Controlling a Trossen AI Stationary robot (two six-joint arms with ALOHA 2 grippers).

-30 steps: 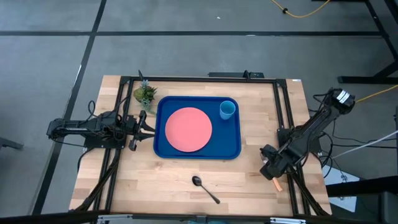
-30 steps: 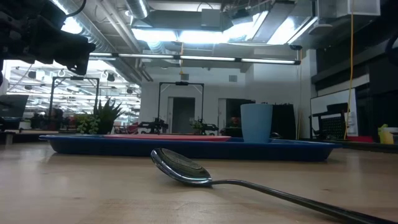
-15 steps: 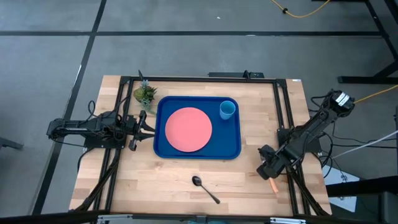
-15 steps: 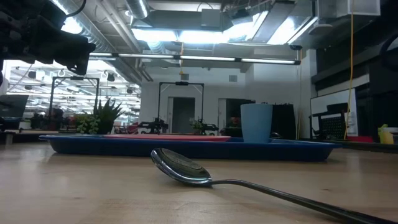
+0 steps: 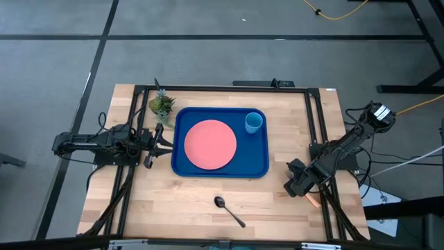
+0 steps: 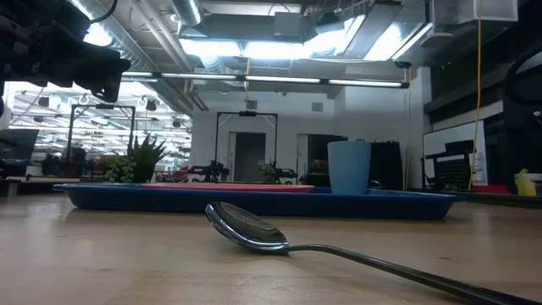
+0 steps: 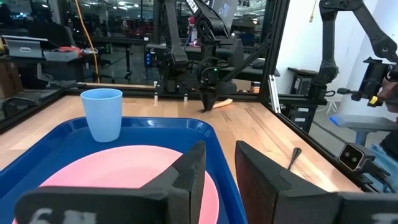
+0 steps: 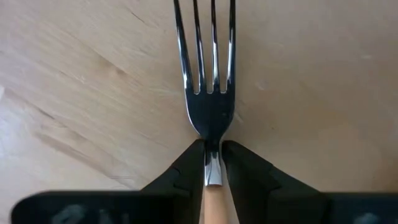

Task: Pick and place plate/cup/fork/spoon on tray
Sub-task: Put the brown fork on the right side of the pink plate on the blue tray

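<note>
The pink plate point(image 5: 209, 144) and the light-blue cup point(image 5: 254, 123) stand in the blue tray point(image 5: 182, 161) at the table's middle. The dark spoon point(image 5: 229, 210) lies on the wood near the front edge, its bowl point(image 6: 246, 229) toward the tray. My right gripper point(image 5: 295, 186) is at the table's right side, part open around the fork point(image 8: 208, 93), whose tan handle point(image 5: 313, 202) sticks out behind it. My left gripper point(image 5: 161, 142) waits open just left of the tray, fingers point(image 7: 193, 168) toward the plate. My right gripper has the fork's narrow metal neck point(image 8: 212, 163) between its two fingers, just behind the tines. The fingers point down at the table's right side, one on each side of the fork. The tines point(image 8: 205, 43) point ahead over the wood. The fork is not clear of the table.
A small potted plant point(image 5: 161, 105) stands at the tray's far left corner. Black frame rails point(image 5: 316, 132) run along the table's left and right sides. Bare wood lies between the tray and the front edge, around the spoon.
My right gripper, part open around the fork, has turned a little. The fork's handle has swung with it.
</note>
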